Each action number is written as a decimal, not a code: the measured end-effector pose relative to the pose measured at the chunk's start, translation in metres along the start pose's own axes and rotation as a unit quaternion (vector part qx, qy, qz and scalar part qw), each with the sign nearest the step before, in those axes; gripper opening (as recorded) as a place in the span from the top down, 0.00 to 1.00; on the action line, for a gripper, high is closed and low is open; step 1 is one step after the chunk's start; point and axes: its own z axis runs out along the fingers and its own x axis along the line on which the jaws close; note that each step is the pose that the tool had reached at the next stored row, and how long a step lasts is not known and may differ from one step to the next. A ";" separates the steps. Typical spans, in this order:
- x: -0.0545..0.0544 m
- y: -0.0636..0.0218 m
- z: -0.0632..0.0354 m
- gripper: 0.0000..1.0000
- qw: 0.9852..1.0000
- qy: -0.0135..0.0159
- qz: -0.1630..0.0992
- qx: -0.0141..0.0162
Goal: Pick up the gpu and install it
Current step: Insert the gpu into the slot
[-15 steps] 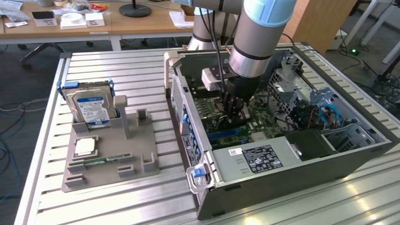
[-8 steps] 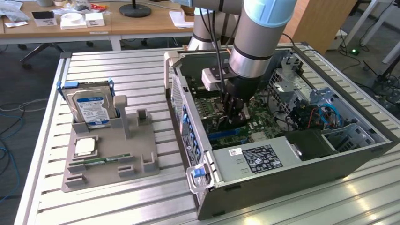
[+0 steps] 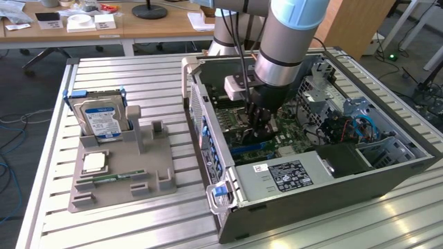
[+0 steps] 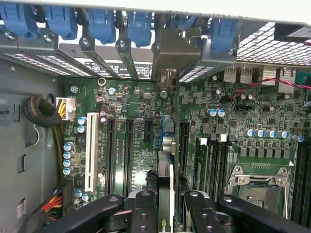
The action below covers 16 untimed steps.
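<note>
While gripper (image 3: 260,123) stands inside computer case (image 3: 298,205), fingers (image 4: 145,211) clamped on gpu (image 4: 165,174), card held edge-on over motherboard (image 4: 131,131) slots, bracket toward case's rear edge. Whether seated, cannot tell. Judged light, stiff, fragile: hold by board's top edge, off components and contacts; grip firm, not crushing.

Robotics lab set up inside an office space. Signs: industrial robot arm (image 3: 294,36) standing at a slatted aluminium worktop (image 3: 132,78). An open computer case (image 3: 312,187) sits on it, the hand (image 3: 260,124) clamped on the gpu (image 4: 165,170) above the motherboard (image 4: 131,111). Grey parts fixture (image 3: 118,189) with a hard drive (image 3: 100,119). Behind: wooden desks (image 3: 152,28), chair base (image 3: 45,54), loose cables (image 3: 10,129) on the floor.
</note>
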 end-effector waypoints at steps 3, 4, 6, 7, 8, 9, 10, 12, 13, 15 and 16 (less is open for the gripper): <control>0.000 -0.0005 0.0001 0.74 1.000 0.001 0.002 0.000; 0.000 -0.0006 0.0002 0.74 1.000 0.001 0.004 0.000; 0.000 -0.0006 0.0002 0.74 1.000 0.002 0.008 0.000; 0.000 -0.0006 0.0002 0.74 1.000 0.002 0.009 0.000; 0.000 -0.0006 0.0002 0.74 1.000 0.002 0.010 0.000; 0.000 -0.0006 0.0003 0.74 1.000 0.002 0.010 0.000; 0.000 -0.0006 0.0003 0.74 1.000 0.002 0.010 0.000; 0.000 -0.0006 0.0003 0.74 1.000 0.002 0.010 0.000; 0.000 -0.0004 0.0004 0.74 1.000 0.002 0.010 0.000; 0.000 0.0001 0.0005 0.74 1.000 0.002 0.010 0.000; 0.000 0.0003 0.0005 0.74 1.000 0.002 0.010 0.000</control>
